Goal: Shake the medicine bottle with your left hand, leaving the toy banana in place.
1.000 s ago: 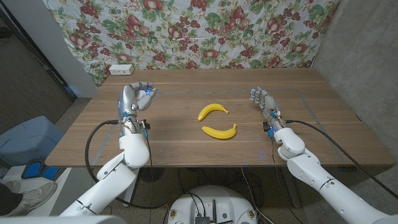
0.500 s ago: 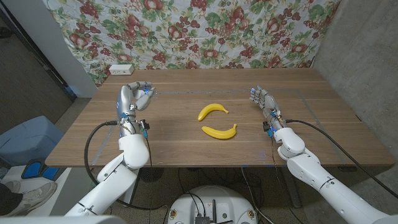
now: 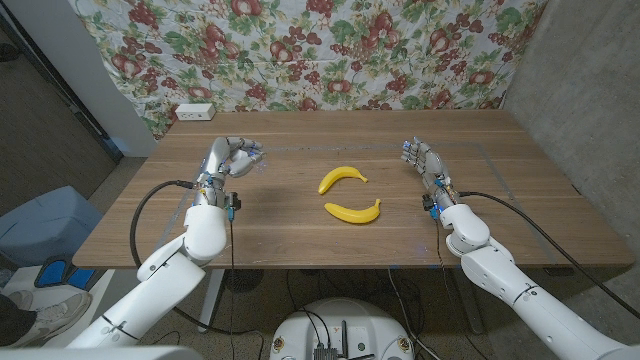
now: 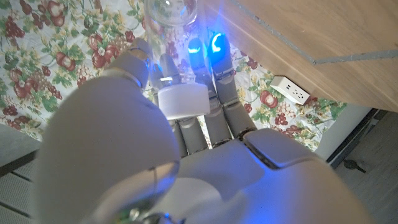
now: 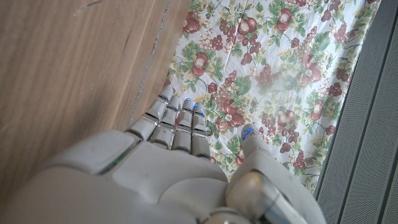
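In the head view we see the left hand (image 3: 232, 158) raised over the left part of the wooden worktop (image 3: 300, 225), its fingers curled around the medicine bottle (image 3: 247, 155), a clear little thing that shows between them; so the bottle sits in that grip, off to the left of the middle. The left forearm runs up from the bottom left corner, with a black cable (image 3: 150, 215) looping beside it. Two toy bananas lie near the middle of the worktop: one banana (image 3: 342, 178) farther back, and a second banana (image 3: 354, 211) just in front of it, the two close together but apart. Both are well apart from either hand. The right hand (image 3: 422, 160) stands at the right part of the worktop with fingers straight and side by side, holding nothing. A floral cloth (image 3: 330, 50) hangs behind, and a white power strip (image 3: 195, 112) sits at the back left edge.

In the left wrist view we look along the palm side of the left hand (image 4: 180, 137); its fingers (image 4: 214, 68), lit blue at the tips, close on the clear bottle (image 4: 171, 18).

In the right wrist view the right hand (image 5: 168, 162) shows its fingers (image 5: 177, 127) extended together, thumb apart, gripping nothing, beside the worktop's wood.
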`<action>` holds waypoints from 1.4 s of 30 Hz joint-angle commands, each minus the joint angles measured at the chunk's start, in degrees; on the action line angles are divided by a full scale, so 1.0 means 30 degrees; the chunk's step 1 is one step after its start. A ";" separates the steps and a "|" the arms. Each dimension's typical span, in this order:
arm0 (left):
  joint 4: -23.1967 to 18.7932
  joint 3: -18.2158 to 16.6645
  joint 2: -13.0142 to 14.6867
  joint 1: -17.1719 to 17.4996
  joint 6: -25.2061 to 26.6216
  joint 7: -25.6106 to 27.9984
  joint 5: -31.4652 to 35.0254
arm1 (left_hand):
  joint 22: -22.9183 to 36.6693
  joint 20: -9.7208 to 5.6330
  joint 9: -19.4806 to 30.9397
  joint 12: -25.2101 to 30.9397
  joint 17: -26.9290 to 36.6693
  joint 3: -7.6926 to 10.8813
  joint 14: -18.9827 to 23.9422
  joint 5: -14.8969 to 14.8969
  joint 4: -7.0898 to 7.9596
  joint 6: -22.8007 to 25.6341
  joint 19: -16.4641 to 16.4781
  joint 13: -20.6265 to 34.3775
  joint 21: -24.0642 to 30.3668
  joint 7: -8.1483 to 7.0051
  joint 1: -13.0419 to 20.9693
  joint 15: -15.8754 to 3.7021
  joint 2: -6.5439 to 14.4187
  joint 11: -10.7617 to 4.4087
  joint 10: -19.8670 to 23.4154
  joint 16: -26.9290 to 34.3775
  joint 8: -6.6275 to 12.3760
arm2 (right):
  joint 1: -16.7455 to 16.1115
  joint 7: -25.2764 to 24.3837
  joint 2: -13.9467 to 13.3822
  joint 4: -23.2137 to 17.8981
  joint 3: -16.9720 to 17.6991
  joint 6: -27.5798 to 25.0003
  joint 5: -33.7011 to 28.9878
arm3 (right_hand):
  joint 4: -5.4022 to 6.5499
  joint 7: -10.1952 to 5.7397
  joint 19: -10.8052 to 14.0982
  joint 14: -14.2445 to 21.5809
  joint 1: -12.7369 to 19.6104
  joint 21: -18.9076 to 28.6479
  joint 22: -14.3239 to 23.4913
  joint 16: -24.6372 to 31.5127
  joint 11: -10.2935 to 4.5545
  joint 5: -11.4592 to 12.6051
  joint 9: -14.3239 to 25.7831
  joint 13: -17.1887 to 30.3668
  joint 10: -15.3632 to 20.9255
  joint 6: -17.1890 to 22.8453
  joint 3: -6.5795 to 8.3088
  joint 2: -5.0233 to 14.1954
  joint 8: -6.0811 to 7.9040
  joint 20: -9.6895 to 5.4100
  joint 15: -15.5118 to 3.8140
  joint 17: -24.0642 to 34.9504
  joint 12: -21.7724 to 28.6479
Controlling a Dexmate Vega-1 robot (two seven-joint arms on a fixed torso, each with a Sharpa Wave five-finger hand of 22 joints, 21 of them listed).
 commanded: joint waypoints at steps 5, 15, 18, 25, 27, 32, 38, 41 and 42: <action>-0.0816 0.0160 0.1834 -0.0576 0.2001 -0.2520 -0.1815 | -0.0070 -0.2377 0.0086 -0.0054 0.3606 0.0086 0.4460 0.0107 -0.0023 0.0180 -0.0129 0.0054 0.0169 0.0020 0.3120 -0.5388 0.2995 0.0005 0.0187 0.0139 -0.0087 | 0.0037 0.0026 0.0029 0.0158 0.0004 -0.0013 0.0076 | -0.0126 0.0075 0.0151 0.0113 -0.0162 -0.0135 0.0087 -0.0047 0.0005 -0.0076 0.0063 0.0013 0.0103 0.0064 0.0043 -0.0040 0.0050 -0.0013 -0.0071 0.0019 0.0056; -0.0596 0.0487 0.1438 -0.0435 0.1435 -0.0839 -0.1313 | -0.0217 -0.2381 0.0087 -0.0070 0.3606 0.0096 0.4448 0.0107 -0.0020 0.0176 -0.0183 0.0088 0.0281 0.0008 0.3102 -0.5388 0.2995 0.0017 0.0234 0.0073 -0.0104 | 0.0093 0.0160 0.0005 0.0269 -0.0010 0.0061 0.0094 | -0.0122 0.0075 0.0174 0.0115 -0.0183 -0.0201 0.0089 -0.0050 0.0012 -0.0078 0.0062 0.0009 0.0101 0.0068 0.0041 -0.0040 0.0052 -0.0010 -0.0071 0.0009 0.0055; -0.0420 0.0666 0.1010 -0.0366 0.1145 0.0197 -0.0754 | -0.0256 -0.2385 0.0087 -0.0080 0.3634 0.0100 0.4471 0.0108 -0.0028 0.0155 -0.0194 0.0087 0.0315 -0.0015 0.3109 -0.5389 0.2988 0.0019 0.0251 0.0082 -0.0116 | 0.0086 0.0161 0.0010 0.0263 0.0001 0.0037 0.0139 | -0.0123 0.0080 0.0185 0.0115 -0.0186 -0.0213 0.0090 -0.0052 0.0011 -0.0078 0.0062 0.0008 0.0086 0.0063 0.0041 -0.0041 0.0050 -0.0012 -0.0053 0.0007 0.0048; 0.0293 0.1000 -0.0233 -0.0195 -0.0221 0.2618 0.0411 | -0.0354 -0.2366 0.0089 -0.0104 0.3669 0.0110 0.4498 0.0107 -0.0020 0.0202 -0.0198 0.0122 0.0402 -0.0007 0.3099 -0.5394 0.3000 -0.0002 0.0233 0.0073 -0.0106 | 0.0039 0.0176 -0.0002 0.0276 0.0023 0.0087 0.0168 | -0.0128 0.0066 0.0203 0.0115 -0.0193 -0.0260 0.0091 -0.0057 0.0009 -0.0077 0.0061 0.0011 0.0092 0.0061 0.0042 -0.0044 0.0049 -0.0016 -0.0048 -0.0002 0.0054; 0.0651 0.1107 -0.0707 -0.0193 -0.0814 0.3472 0.0825 | -0.0387 -0.2377 0.0089 -0.0112 0.3691 0.0116 0.4514 0.0109 -0.0028 0.0191 -0.0198 0.0145 0.0433 0.0015 0.3109 -0.5392 0.2999 0.0002 0.0209 0.0078 -0.0113 | 0.0013 0.0140 0.0021 0.0265 0.0045 0.0088 0.0205 | -0.0130 0.0068 0.0211 0.0109 -0.0194 -0.0271 0.0091 -0.0061 0.0014 -0.0077 0.0061 0.0010 0.0095 0.0058 0.0043 -0.0045 0.0048 -0.0009 -0.0018 -0.0005 0.0054; 0.1671 0.1321 -0.1995 -0.0268 -0.2433 0.5668 0.1837 | -0.0455 -0.2387 0.0088 -0.0116 0.3703 0.0115 0.4512 0.0106 -0.0045 0.0204 -0.0204 0.0150 0.0501 -0.0019 0.3117 -0.5395 0.2971 0.0013 0.0263 0.0054 -0.0115 | 0.0015 0.0193 -0.0002 0.0299 0.0038 0.0131 0.0189 | -0.0128 0.0081 0.0219 0.0136 -0.0204 -0.0307 0.0092 -0.0052 0.0013 -0.0077 0.0061 0.0010 0.0090 0.0063 0.0043 -0.0043 0.0050 -0.0010 -0.0074 -0.0010 0.0053; 0.2125 0.1291 -0.2660 -0.0278 -0.3187 0.6451 0.2354 | -0.0544 -0.2378 0.0088 -0.0140 0.3668 0.0132 0.4479 0.0107 -0.0037 0.0200 -0.0227 0.0177 0.0551 -0.0044 0.3117 -0.5394 0.2989 0.0020 0.0240 -0.0013 -0.0124 | 0.0021 0.0205 -0.0004 0.0304 0.0039 0.0122 0.0204 | -0.0129 0.0082 0.0237 0.0114 -0.0212 -0.0345 0.0093 -0.0065 -0.0004 -0.0077 0.0060 0.0008 0.0080 0.0064 0.0044 -0.0043 0.0051 -0.0007 -0.0057 -0.0016 0.0049; 0.2078 0.1222 -0.2721 -0.0238 -0.3127 0.6279 0.2394 | -0.0582 -0.2384 0.0087 -0.0138 0.3683 0.0138 0.4499 0.0106 -0.0036 0.0203 -0.0233 0.0185 0.0582 -0.0049 0.3119 -0.5395 0.2994 0.0031 0.0272 -0.0012 -0.0127 | 0.0047 0.0230 0.0005 0.0323 0.0031 0.0103 0.0228 | -0.0132 0.0093 0.0245 0.0113 -0.0217 -0.0371 0.0094 -0.0068 0.0037 -0.0077 0.0060 0.0006 0.0108 0.0042 0.0043 -0.0048 0.0042 -0.0002 -0.0020 -0.0022 0.0059; 0.2056 0.1211 -0.2704 -0.0219 -0.3069 0.6181 0.2421 | -0.0598 -0.2380 0.0087 -0.0136 0.3685 0.0141 0.4499 0.0106 -0.0032 0.0204 -0.0241 0.0180 0.0587 -0.0046 0.3115 -0.5396 0.2998 0.0025 0.0299 -0.0017 -0.0127 | 0.0054 0.0211 -0.0002 0.0318 0.0022 0.0088 0.0194 | -0.0132 0.0096 0.0248 0.0105 -0.0218 -0.0377 0.0094 -0.0072 0.0026 -0.0077 0.0060 0.0006 0.0112 0.0040 0.0043 -0.0047 0.0042 -0.0005 -0.0028 -0.0022 0.0061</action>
